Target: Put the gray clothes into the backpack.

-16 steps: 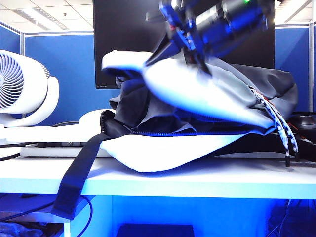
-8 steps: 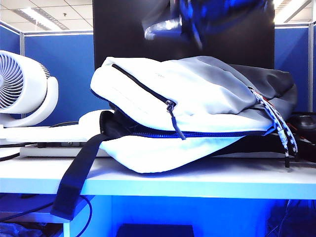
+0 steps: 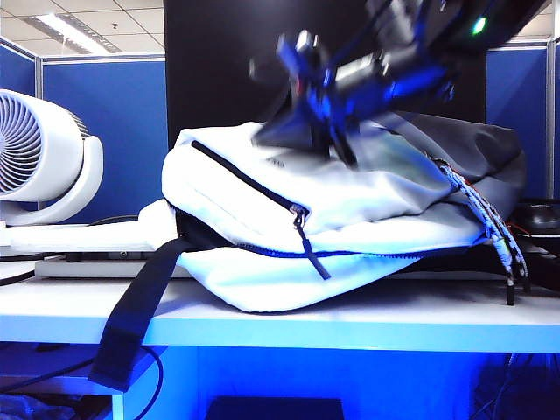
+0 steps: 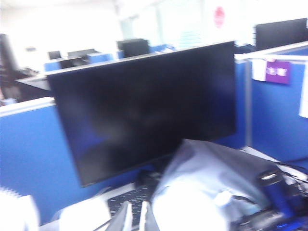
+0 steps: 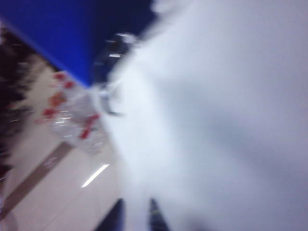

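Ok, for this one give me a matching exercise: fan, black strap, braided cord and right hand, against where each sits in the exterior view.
Things:
1 fan
2 black strap
3 braided cord
4 right hand

Places:
A at the right end of the backpack
B over the backpack's top
C left of the backpack
D hanging over the front edge of the table

Pairs: 1-C, 2-D, 3-A, 4-B.

The left hand, shut, shows only in its own wrist view, high up and facing the monitor.
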